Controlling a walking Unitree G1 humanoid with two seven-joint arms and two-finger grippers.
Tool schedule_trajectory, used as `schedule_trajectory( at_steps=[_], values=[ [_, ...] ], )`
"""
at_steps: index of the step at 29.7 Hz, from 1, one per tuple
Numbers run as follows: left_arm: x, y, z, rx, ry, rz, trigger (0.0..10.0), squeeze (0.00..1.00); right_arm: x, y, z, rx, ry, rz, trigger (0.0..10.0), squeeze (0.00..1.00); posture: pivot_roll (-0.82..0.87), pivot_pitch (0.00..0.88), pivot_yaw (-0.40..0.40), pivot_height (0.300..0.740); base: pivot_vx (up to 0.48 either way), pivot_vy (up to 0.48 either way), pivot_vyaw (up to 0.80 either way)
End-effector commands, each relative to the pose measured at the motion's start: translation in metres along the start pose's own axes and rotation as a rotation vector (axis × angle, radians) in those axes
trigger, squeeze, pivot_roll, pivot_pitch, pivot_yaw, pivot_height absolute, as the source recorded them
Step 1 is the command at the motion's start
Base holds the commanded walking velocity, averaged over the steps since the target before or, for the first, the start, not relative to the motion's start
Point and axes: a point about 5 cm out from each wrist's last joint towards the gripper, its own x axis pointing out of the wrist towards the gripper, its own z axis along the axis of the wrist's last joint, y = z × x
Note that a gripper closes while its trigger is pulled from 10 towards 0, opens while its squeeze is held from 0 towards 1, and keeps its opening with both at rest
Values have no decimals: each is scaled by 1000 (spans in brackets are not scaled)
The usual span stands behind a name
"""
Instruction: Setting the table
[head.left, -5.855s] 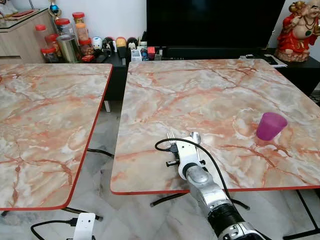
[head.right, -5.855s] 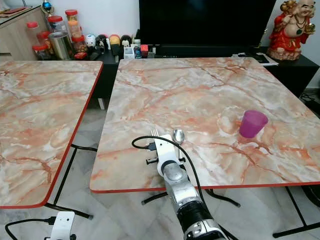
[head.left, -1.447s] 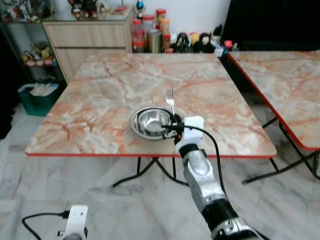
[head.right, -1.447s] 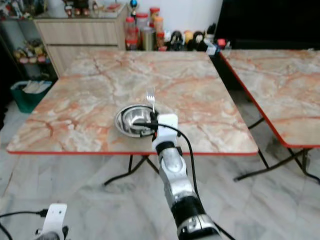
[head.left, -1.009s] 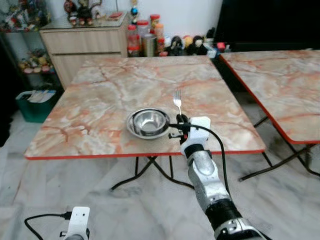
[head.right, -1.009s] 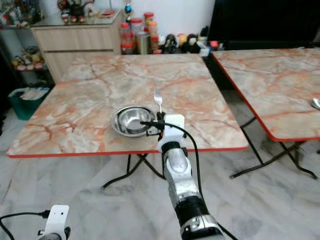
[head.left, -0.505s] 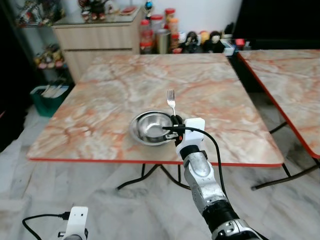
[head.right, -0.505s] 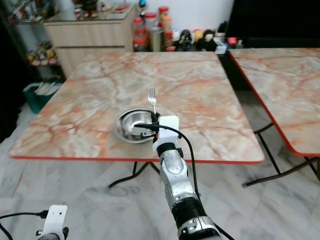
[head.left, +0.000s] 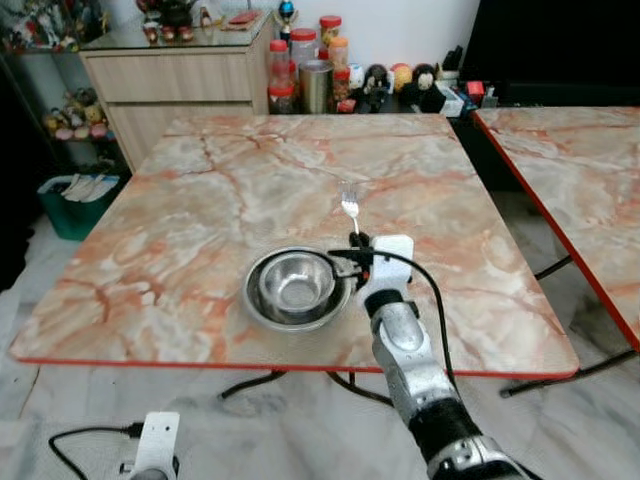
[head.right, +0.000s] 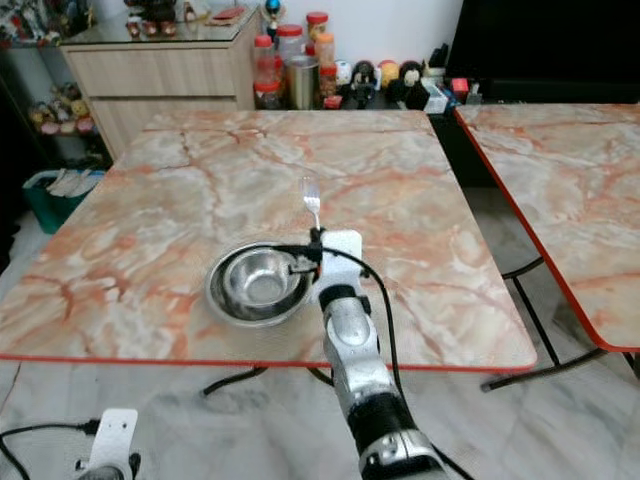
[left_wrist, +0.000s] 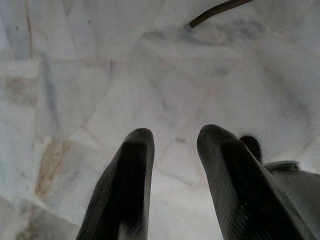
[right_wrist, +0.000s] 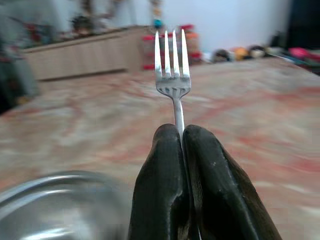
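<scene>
The right hand (right_wrist: 181, 145) has its two black, finely ribbed fingers (right_wrist: 160, 175) pressed together on the thin handle of a fork (right_wrist: 172, 75), pinching it so that the four bright metal tines stand up clear above the fingertips. In the head views this hand (head.left: 352, 243) sits at the end of a silver arm with a white wrist block and a looping black cable (head.left: 425, 290), held over the near part of the desk (head.left: 200, 190), with the fork (head.left: 350, 207) pointing away from the robot. Just to the left of the hand, a round polished steel bowl (head.left: 296, 288) sits on the desk near its front edge; its wide rim lies very close to the fingers, though contact cannot be told. The desk is square, with a glossy top patterned like pink and orange marble and a thin red edge, on dark folding legs. A second desk (head.left: 570, 160) of the same pattern stands to the right, separated by a gap. Beyond them, red-lidded jars (head.left: 300, 70) and small figures (head.left: 400, 85) crowd a low unit beside a wooden cabinet (head.left: 170, 85); no writing on them is legible. The left hand (left_wrist: 175, 150) hangs over pale veined floor tiles (left_wrist: 100, 75), its two fingers spread apart and holding nothing.
</scene>
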Motion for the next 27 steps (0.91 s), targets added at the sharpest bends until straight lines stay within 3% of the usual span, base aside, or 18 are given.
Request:
schedule_trajectory(
  at_steps=[1, 3, 11, 27],
  values=[
    [-1, 3, -5, 1, 18, 7, 10000, 0, 0, 3, -1, 4, 14, -4, 10000, 0, -26, 1, 14, 736, 0, 0, 0],
    [-1, 3, -7, 1, 24, 8, 10000, 0, 1, -2, -7, -14, 73, -63, 10000, 0, -22, 4, 11, 736, 0, 0, 0],
    [-1, 3, -9, -4, 29, 8, 10000, 0, -2, -3, -22, -54, 191, -71, 10000, 0, -23, 7, 5, 736, 0, 0, 0],
    [-2, -1, -11, -7, 37, 0, 10000, 0, 5, -14, -29, -106, 302, -75, 10000, 0, -27, 12, -3, 736, 0, 0, 0]
  ],
)
